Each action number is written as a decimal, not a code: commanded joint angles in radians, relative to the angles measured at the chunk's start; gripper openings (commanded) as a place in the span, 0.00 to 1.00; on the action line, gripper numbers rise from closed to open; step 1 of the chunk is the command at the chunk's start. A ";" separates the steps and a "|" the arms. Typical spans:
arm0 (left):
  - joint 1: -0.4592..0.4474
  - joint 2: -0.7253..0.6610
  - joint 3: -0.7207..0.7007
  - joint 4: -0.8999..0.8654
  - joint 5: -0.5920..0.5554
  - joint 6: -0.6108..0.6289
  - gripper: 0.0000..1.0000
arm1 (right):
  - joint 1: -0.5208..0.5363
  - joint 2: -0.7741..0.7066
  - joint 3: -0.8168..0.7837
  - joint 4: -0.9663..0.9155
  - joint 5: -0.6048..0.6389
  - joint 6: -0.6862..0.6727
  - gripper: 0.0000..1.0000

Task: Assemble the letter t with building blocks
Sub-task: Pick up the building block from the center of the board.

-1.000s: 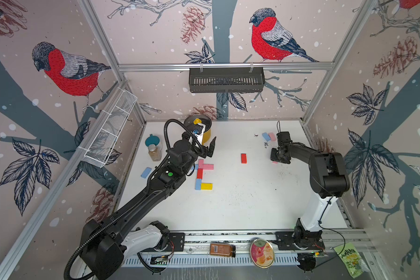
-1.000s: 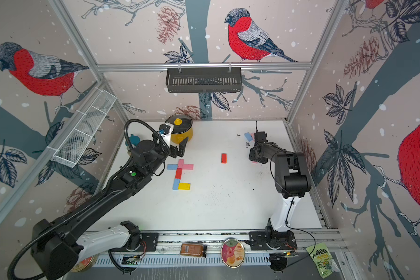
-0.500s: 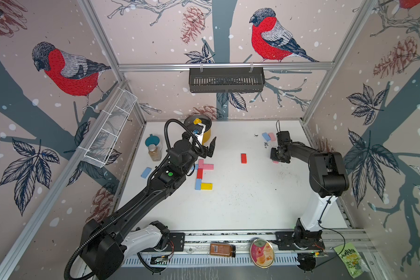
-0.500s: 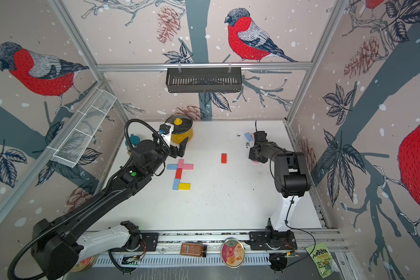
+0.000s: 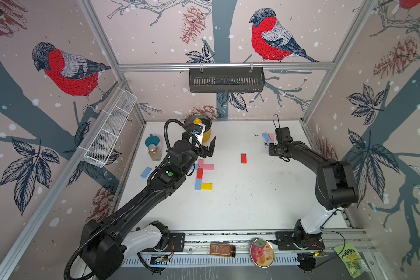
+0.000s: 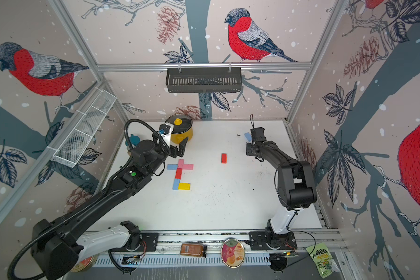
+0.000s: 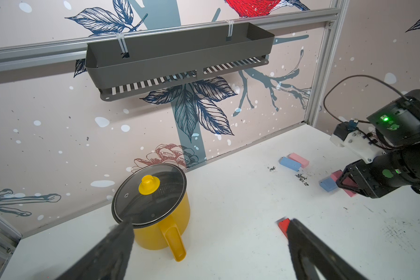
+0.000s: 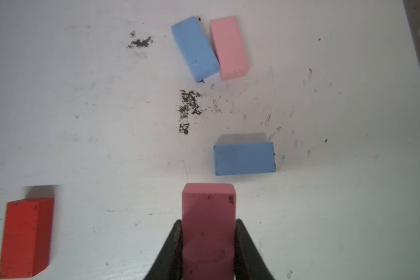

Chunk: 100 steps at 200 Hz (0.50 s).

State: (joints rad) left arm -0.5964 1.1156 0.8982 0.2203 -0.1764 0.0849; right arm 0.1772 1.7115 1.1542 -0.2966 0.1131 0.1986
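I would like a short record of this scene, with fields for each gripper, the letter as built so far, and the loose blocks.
left gripper: open, empty, near the yellow pot
right gripper: shut on a pink block; lifted
letter so far: six blocks laid together, one a yellow block
loose blocks: red block mid-table; light blue block beside the held one
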 commanded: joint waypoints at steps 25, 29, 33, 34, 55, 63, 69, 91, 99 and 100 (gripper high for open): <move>0.000 -0.018 -0.004 0.021 -0.015 0.013 0.97 | 0.074 -0.118 -0.028 0.151 -0.007 -0.106 0.11; 0.000 -0.017 -0.003 0.022 -0.015 0.013 0.98 | 0.080 -0.128 -0.030 0.159 -0.013 -0.111 0.11; 0.001 -0.020 -0.003 0.022 -0.015 0.013 0.98 | 0.085 -0.136 -0.031 0.169 -0.018 -0.116 0.11; 0.001 -0.019 -0.003 0.022 -0.015 0.013 0.98 | 0.086 -0.138 -0.031 0.171 -0.020 -0.117 0.11; 0.000 -0.024 -0.004 0.022 -0.019 0.015 0.98 | 0.114 -0.193 -0.061 0.245 -0.040 -0.171 0.10; 0.001 -0.025 -0.005 0.022 -0.020 0.015 0.98 | 0.127 -0.224 -0.090 0.292 -0.045 -0.199 0.10; 0.001 -0.027 -0.005 0.025 -0.021 0.016 0.98 | 0.135 -0.248 -0.113 0.328 -0.062 -0.222 0.10; 0.000 -0.030 -0.006 0.026 -0.026 0.018 0.98 | 0.149 -0.315 -0.181 0.430 -0.131 -0.296 0.10; 0.001 -0.030 -0.007 0.027 -0.025 0.018 0.98 | 0.151 -0.332 -0.197 0.458 -0.153 -0.318 0.10; 0.000 -0.030 -0.007 0.027 -0.025 0.019 0.98 | 0.150 -0.335 -0.198 0.460 -0.155 -0.320 0.10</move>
State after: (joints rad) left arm -0.5964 1.0920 0.8944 0.2203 -0.1883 0.0856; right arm 0.3225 1.4246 0.9962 0.0010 0.0360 -0.0143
